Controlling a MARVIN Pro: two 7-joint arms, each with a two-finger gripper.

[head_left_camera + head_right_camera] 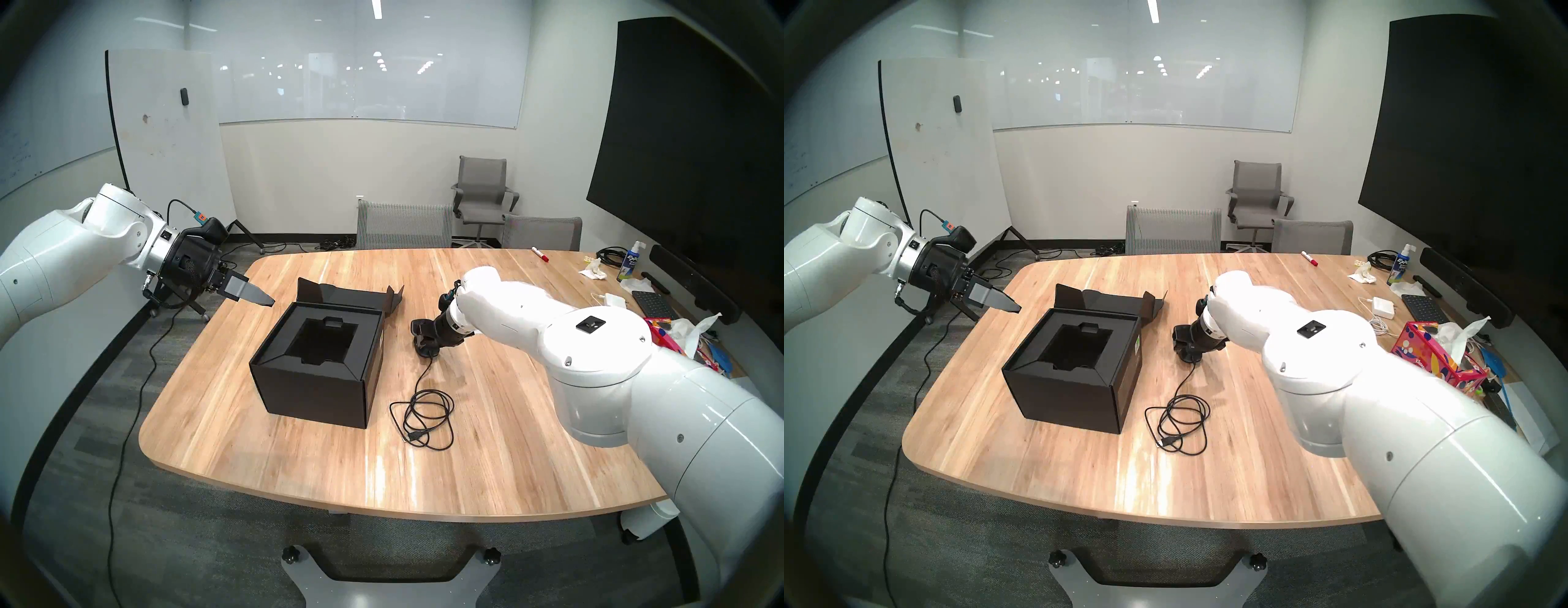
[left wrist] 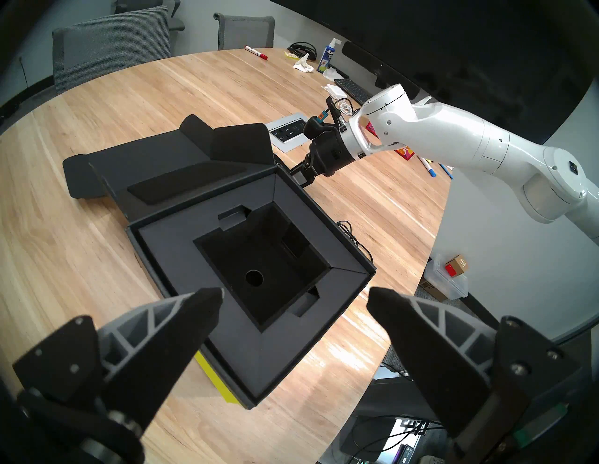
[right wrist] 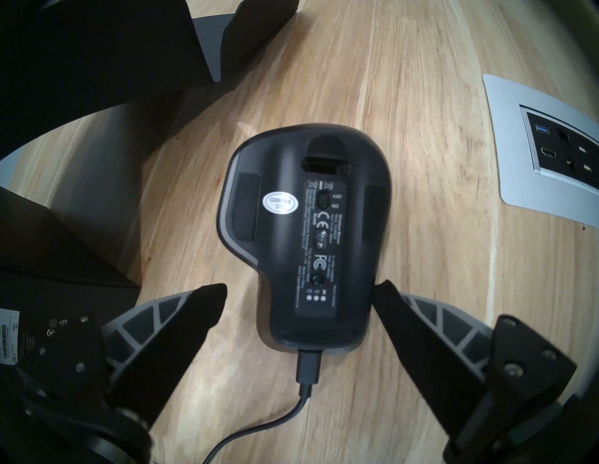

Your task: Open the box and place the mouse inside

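— Black on black, your box [image 1: 314,373]: where does it sit?

— You see it on the table [image 1: 297,458], left of centre, lid [image 1: 352,293] folded back behind it. The foam insert [image 2: 181,246] shows, with a deep square well [image 2: 262,262] in the middle that holds nothing.

— And the mouse [image 3: 304,236]?

— It lies on the wood just right of the box, belly up; your right wrist view shows the label and a silver oval sticker [image 3: 279,203]. Its cable [image 1: 424,416] leaves the near end and runs toward you into a loose coil on the table.

— Does the right gripper [image 3: 299,293] have it?

— No. You see its fingers spread wide, one on each side of the mouse's cable end. The right fingertip [image 3: 384,291] looks to be at the mouse's edge; whether it touches, you cannot tell. The other stands off it.

— The left gripper [image 2: 295,296]?

— Jaws apart too, holding nothing. It hangs in the air off the box's left side, tilted down toward the well.

— Anything further out?

— A metal socket plate [image 3: 547,152] set in the table beyond the mouse, and a tissue box [image 1: 1437,356] at the far right.
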